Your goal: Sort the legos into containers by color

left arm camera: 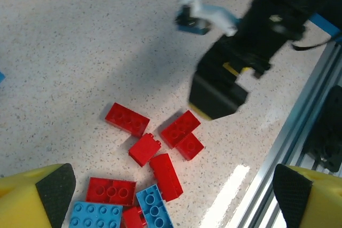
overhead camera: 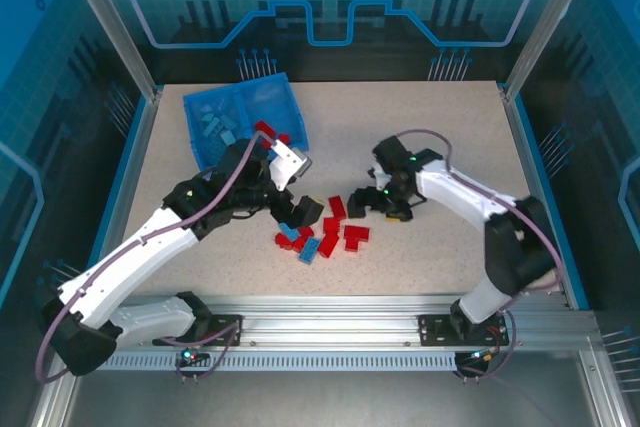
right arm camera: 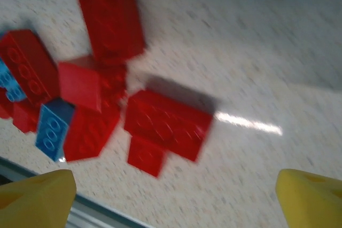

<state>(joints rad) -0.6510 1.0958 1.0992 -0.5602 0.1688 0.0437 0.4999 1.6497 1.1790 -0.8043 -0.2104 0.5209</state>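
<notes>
Overhead: a shallow blue tray (overhead camera: 236, 86) sits at the far left of the speckled beige table (overhead camera: 450, 127), turned slightly askew, with a central divider splitting it in two. The left compartment holds several light blue bricks (overhead camera: 215, 128). A few red bricks (overhead camera: 265, 131) lie at the tray's near right corner; I cannot tell whether they are inside the rim or against it. The loose legos (overhead camera: 325, 235) — mostly red, a few blue — are clustered mid-table between the two arms, well apart from the tray.

Left wrist view gives the texture: glossy moulded blocks with round studs on top, among them a red oblong (left arm camera: 127, 119) and a flat light blue piece (left arm camera: 96, 216). The left gripper (left arm camera: 173, 198) hangs over this pile with its jaws spread wide, holding nothing, its yellow fingers with black pads (left arm camera: 53, 188) at the lower corners. A black-and-yellow part of the right arm (left arm camera: 216, 97) is just beyond the reds.

Right wrist view, blurred: the right gripper (right arm camera: 173, 196) is likewise spread wide and empty, yellow fingertips (right arm camera: 37, 196) low in frame. Beneath it are a red L-shaped cluster (right arm camera: 168, 124) and one blue brick (right arm camera: 53, 126) wedged among reds.
</notes>
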